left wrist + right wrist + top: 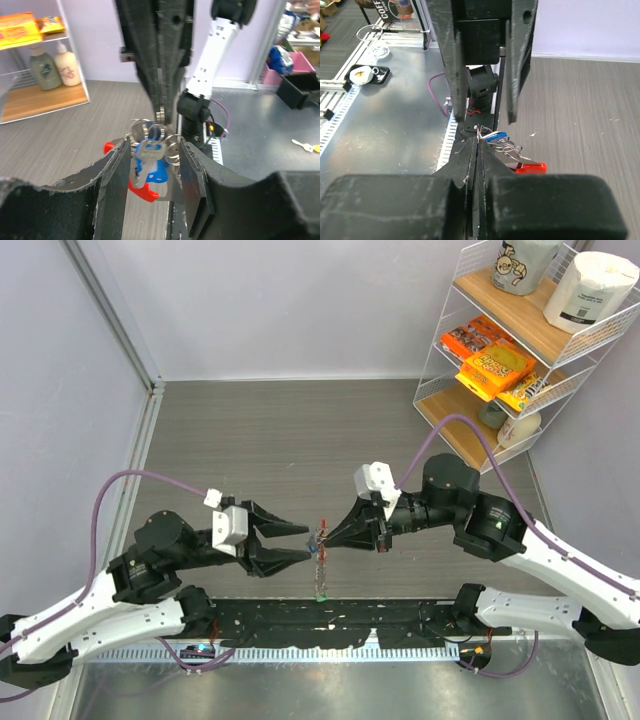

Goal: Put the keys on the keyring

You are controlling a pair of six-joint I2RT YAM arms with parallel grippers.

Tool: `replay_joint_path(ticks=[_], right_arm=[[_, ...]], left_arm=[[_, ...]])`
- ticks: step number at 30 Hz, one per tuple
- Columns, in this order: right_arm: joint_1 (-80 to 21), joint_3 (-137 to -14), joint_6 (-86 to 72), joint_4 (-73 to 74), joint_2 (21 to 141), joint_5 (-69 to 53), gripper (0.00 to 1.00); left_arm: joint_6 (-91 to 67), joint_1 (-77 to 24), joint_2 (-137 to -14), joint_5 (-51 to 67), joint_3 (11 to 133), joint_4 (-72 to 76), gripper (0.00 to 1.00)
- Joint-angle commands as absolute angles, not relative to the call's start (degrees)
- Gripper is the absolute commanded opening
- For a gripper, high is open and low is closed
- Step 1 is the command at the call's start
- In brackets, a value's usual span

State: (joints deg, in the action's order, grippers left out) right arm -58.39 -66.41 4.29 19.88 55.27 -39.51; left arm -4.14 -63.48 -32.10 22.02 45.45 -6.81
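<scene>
Silvery wire rings and a short chain, joined to a small red curved plastic clip, make up the keyring [145, 192]. It hangs from the tips of my right gripper [477, 142]. Those two fingers are pressed flat together, with a thin loop of the wire pinched right at their ends. A small silvery metal key with a blue plastic head, the blue key [150, 167], hangs in the bunch just under that pinch. Its head sits among the rings, and the red clip pokes out below it.

My left gripper [154, 150] faces the right one tip to tip. Its jaws stand apart, one black finger on each side of the bunch. As far as I can see neither pad presses on the metal, so it grips nothing. From my right wrist those same two fingers rise beyond the bunch, parted, with the rings and the blue head in front of the space between them.

In the top view the bunch dangles between the two sets of fingertips, above the grey wood-grain table [300, 430]. A green speck [321, 594] shows at its lower end, too small for me to tell what it is. Well off to the right of my left fingers, a tiny yellow-headed key [306, 146] lies on the dull grey metal surface [260, 150].
</scene>
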Motion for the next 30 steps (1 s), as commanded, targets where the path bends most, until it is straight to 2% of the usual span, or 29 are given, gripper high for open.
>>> replay_joint_path(ticks=[1,20,30], right_arm=[[-59.1,-66.3,5.1,14.2,52.3,-35.8,0.06],[-60.0,-64.0,5.4,9.6,49.8,-28.2,0.06],[-61.1,-65.1,5.9,10.0,50.9,-28.6,0.05]], left_arm=[[-5.7,-63.8,-33.7,11.3,49.9,-8.1,0.49],[-10.5,-63.9,-36.6,18.1,51.9,-2.1,0.50],[-10.6,-63.9,-37.8,18.9,52.4,-1.8,0.44]])
